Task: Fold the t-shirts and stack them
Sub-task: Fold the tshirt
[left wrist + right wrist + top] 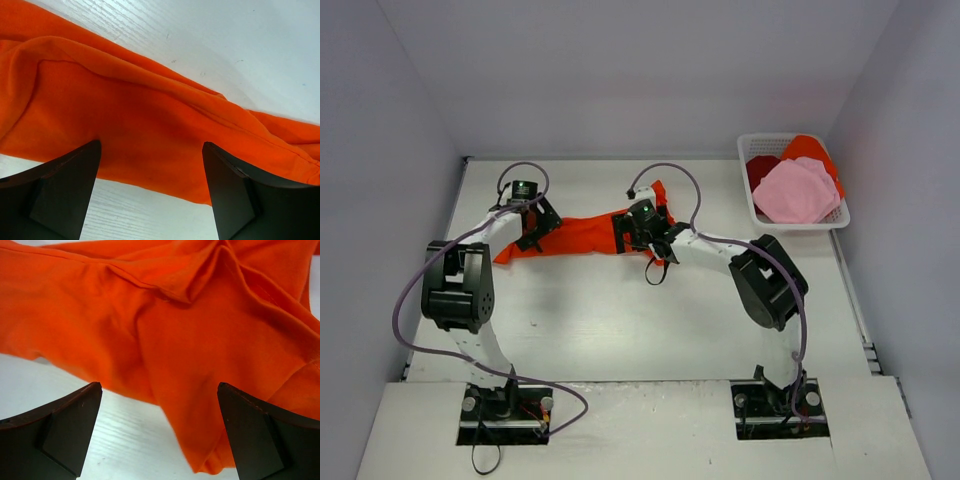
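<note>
You have a plain bright orange-red t-shirt (582, 236) on a white counter (620, 320) with faint wood grain. The white lattice basket (751, 200) holds a light pink t-shirt (798, 192), a dark red one (761, 170) and another orange one (812, 150). Your left end effector (151, 150) and right end effector (159, 390) are black, their cables (396, 318) purple.

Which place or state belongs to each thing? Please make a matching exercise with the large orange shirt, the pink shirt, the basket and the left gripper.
Things:
1. large orange shirt
2. pink shirt
3. basket
4. left gripper

Places or states:
A. white, at the far right of the table
B. lies stretched lengthwise on the table
C. open, over the left end of the large orange shirt
D. on top, inside the basket

Pairs: 1-B, 2-D, 3-A, 4-C
</note>
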`<state>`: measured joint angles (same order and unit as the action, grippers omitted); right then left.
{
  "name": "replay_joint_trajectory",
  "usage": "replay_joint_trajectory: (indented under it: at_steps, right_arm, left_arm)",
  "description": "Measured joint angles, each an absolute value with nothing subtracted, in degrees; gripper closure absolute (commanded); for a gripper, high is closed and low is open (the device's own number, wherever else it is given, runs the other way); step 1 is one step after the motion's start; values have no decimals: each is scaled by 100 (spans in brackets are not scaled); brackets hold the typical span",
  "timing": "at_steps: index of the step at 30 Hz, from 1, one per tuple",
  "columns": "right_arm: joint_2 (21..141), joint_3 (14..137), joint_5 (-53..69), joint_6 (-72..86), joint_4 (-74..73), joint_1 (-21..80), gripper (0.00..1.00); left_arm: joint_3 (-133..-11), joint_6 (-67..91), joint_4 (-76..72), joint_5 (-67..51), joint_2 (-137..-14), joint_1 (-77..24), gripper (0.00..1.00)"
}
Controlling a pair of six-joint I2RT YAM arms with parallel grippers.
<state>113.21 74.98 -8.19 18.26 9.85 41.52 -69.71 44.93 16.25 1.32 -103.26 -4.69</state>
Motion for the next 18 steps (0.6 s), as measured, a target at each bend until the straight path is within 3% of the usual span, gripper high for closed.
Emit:
replay_joint_trajectory:
  at_steps: [18]
  right_arm:
    - [11441, 6829, -574, 2014, 1723, 3972, 4]
  left_arm:
    - [-7026, 4386, 1586, 187, -10584, -287, 23]
